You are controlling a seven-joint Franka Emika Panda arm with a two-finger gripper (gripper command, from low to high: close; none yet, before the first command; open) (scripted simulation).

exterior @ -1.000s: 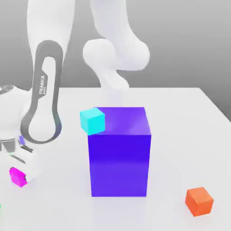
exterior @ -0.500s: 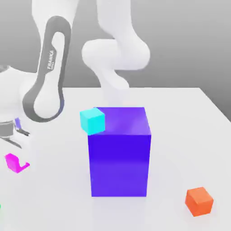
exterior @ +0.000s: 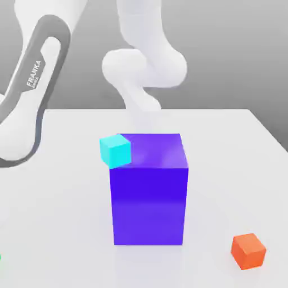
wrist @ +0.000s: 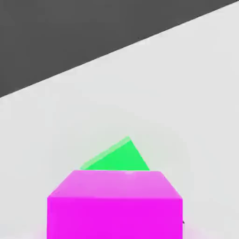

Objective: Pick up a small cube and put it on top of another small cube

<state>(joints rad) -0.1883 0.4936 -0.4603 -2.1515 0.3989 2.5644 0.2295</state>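
Note:
The small magenta cube (wrist: 114,205) sits very close in front of the hand camera. A green cube (wrist: 116,158) lies just beyond it on the white table (wrist: 186,93), partly covered by the magenta one. I cannot tell whether the two touch. In the exterior view, my arm (exterior: 28,101) leans out past the exterior view's left edge. A sliver of green (exterior: 0,259) shows at that edge.
A big blue-violet block (exterior: 149,194) stands mid-table. A cyan cube (exterior: 115,150) is at its upper left corner in the exterior view. An orange cube (exterior: 248,251) lies near the front at the exterior view's right.
The arm has swung toward the exterior view's left, and the hand and magenta cube have passed out of that view's left edge. The other blocks have not moved.

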